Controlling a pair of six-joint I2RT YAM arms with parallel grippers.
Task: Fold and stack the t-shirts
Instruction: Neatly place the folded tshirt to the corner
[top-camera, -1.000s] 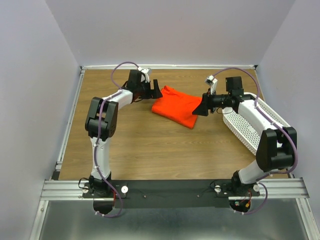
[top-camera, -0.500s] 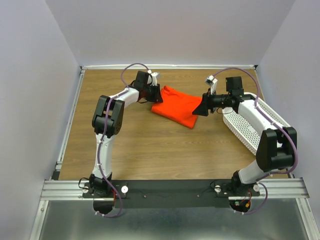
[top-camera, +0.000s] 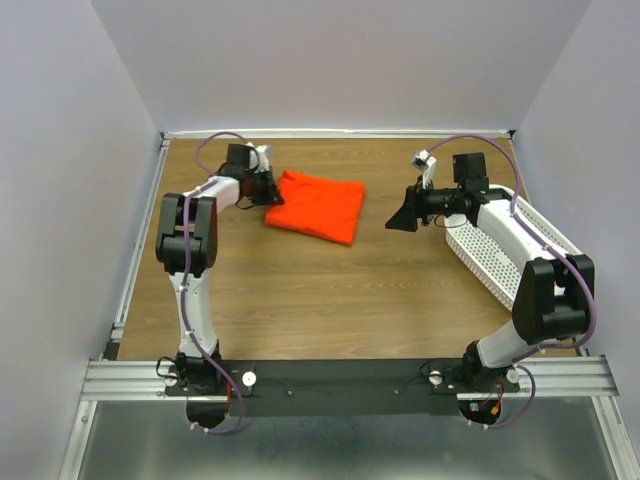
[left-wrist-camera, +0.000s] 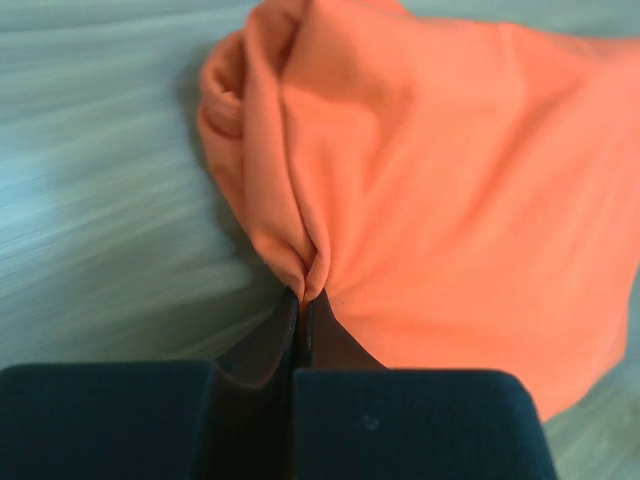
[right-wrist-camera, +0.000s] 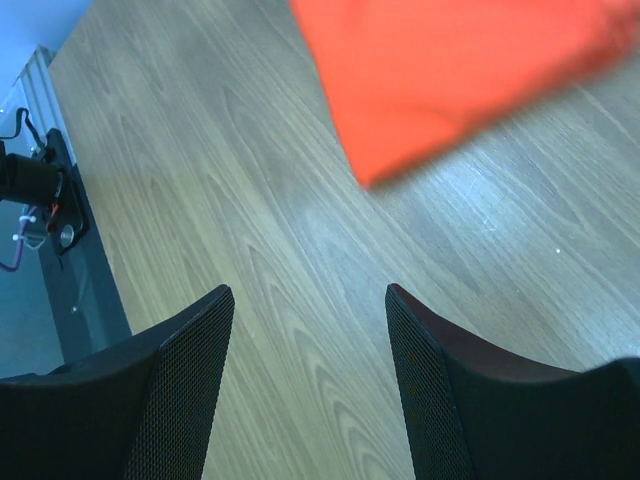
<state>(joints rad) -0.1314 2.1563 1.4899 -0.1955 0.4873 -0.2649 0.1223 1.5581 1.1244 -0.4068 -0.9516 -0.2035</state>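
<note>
A folded bright orange t-shirt (top-camera: 315, 207) lies on the wooden table at the back, left of the middle. My left gripper (top-camera: 270, 189) is shut on the t-shirt's left edge; in the left wrist view the cloth (left-wrist-camera: 440, 190) bunches into a pleat right at the closed left gripper (left-wrist-camera: 303, 300). My right gripper (top-camera: 398, 220) hovers open to the right of the shirt, apart from it. In the right wrist view the right gripper (right-wrist-camera: 310, 300) holds nothing, with only bare wood between its fingers and the t-shirt (right-wrist-camera: 450, 70) ahead.
A white perforated basket (top-camera: 500, 255) lies at the right side under the right arm. Grey walls close in the table (top-camera: 300, 290) on three sides, with a metal rail (top-camera: 140, 240) along the left edge.
My left gripper closed on the t-shirt's left edge and dragged the shirt leftward across the table. The right gripper stayed where it was, so the shirt is now away from it.
</note>
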